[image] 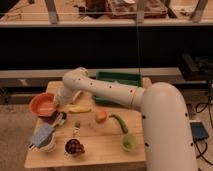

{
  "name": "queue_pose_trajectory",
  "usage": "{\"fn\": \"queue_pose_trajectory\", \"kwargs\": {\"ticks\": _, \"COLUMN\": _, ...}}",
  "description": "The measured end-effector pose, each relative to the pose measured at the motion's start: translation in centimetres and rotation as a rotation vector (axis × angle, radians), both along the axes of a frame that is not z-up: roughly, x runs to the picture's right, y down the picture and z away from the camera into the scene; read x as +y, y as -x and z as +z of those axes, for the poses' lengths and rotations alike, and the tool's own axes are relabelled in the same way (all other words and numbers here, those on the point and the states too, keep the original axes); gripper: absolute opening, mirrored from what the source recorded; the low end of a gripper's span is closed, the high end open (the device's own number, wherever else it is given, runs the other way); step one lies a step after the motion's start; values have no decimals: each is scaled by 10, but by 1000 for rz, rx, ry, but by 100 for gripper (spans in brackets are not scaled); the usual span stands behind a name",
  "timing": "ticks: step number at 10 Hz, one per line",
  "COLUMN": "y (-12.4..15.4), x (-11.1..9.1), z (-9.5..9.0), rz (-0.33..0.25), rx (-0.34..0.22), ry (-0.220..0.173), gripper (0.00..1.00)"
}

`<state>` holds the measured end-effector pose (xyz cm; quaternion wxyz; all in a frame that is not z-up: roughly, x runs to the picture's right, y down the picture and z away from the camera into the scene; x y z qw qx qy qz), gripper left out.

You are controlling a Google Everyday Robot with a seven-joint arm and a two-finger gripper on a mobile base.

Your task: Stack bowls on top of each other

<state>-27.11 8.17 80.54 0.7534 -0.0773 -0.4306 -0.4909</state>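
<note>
The wide orange bowl point(42, 104) is at the left edge of the wooden table point(100, 150), partly over the edge. A dark maroon shape point(50, 119) shows just under its lower right rim; it looks like the smaller maroon bowl, mostly hidden by the orange one. My gripper point(58, 102) is at the orange bowl's right rim, at the end of the white arm point(107, 92) that reaches in from the right. The arm hides how the gripper meets the bowl.
A green tray point(118, 79) stands at the back. A banana point(79, 108), an orange fruit point(101, 116), a long green vegetable point(120, 123), a light-green cup point(128, 143), a white cup with a cloth point(43, 138) and a cup with dark contents point(74, 147) are on the table.
</note>
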Motion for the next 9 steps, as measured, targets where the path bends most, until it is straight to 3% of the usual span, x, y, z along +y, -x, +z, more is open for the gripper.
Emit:
{"fn": "queue_pose_trajectory", "kwargs": {"ticks": 1, "y": 2, "x": -1, "z": 3, "rz": 4, "rx": -3, "ry": 8, "gripper": 67}}
{"fn": "queue_pose_trajectory", "kwargs": {"ticks": 2, "y": 5, "x": 0, "z": 4, "rz": 5, "rx": -5, "ry": 14, "gripper": 68}}
{"fn": "queue_pose_trajectory", "kwargs": {"ticks": 7, "y": 14, "x": 2, "z": 9, "rz": 11, "rx": -3, "ry": 40, "gripper": 68}}
{"fn": "queue_pose_trajectory", "kwargs": {"ticks": 9, "y": 12, "x": -7, "z": 4, "rz": 38, "rx": -20, "ry": 48, "gripper": 68}}
